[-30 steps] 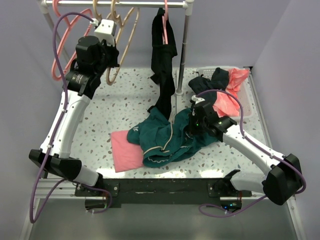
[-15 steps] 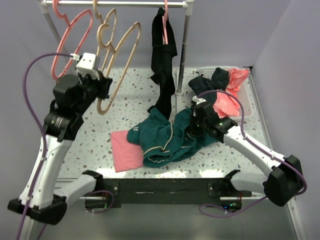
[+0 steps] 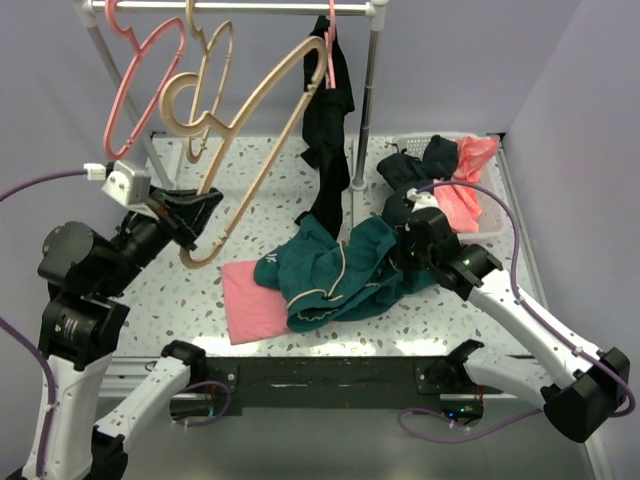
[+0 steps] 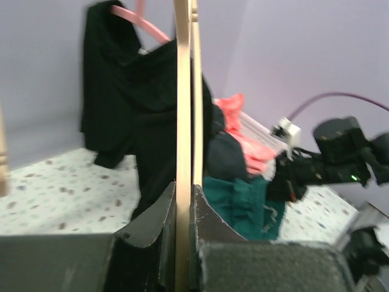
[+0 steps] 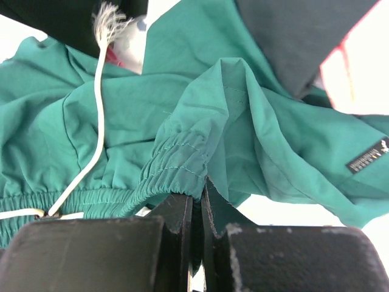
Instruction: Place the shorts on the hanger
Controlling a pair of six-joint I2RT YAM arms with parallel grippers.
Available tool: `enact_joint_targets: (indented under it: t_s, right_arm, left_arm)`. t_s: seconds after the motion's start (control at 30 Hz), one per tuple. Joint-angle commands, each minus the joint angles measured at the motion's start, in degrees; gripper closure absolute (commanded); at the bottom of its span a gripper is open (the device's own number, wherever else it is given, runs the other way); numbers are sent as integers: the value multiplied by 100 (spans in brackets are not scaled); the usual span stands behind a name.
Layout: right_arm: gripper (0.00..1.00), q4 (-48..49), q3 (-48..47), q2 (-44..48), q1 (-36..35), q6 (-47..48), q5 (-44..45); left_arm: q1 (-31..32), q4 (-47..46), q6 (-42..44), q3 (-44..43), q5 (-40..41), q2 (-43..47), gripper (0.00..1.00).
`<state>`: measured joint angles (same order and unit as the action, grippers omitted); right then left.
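Note:
The teal-green shorts lie crumpled on the table's middle. My right gripper is shut on their right end; in the right wrist view the jaws pinch the elastic waistband, with the white drawstring to the left. My left gripper is shut on the lower part of a tan hanger and holds it tilted above the table's left. In the left wrist view the thin tan bar runs straight up from between my shut jaws. A second tan hanger hangs behind it.
A rail crosses the back on a metal post. A pink hanger hangs at its left. A long black garment hangs at the middle. A flat pink cloth lies by the shorts. A white basket of clothes stands back right.
My left arm has swung toward the near left, carrying the tan hanger away from the rail. My right gripper has shifted slightly right with the shorts.

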<state>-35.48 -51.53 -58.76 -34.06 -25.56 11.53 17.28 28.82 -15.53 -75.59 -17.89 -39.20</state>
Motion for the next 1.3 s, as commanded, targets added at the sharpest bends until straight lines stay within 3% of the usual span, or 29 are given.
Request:
enact_joint_targets:
  t_s: [0.0,0.17,0.37,0.8,1.27]
  right_arm:
    - [100,-230,-218,286,14,-291,604]
    - [100,-327,55,523,14,-677,877]
    - [100,-669,196,664,14,-1117,1351]
    - [100,-1268,-270,252,14,-1443,1835]
    - [100,-1417,-613,-118,5,-1390,1923]
  left_arm:
    - [608,-88,-83,-237,-918,-614,100]
    - [2197,710,331,-351,74,-835,100]
    - [3026,1327,393,184,620,-598,100]
    - [3080,1495,94,1748,102,272,100]
    - [3097,1390,94,1943,-619,185,100]
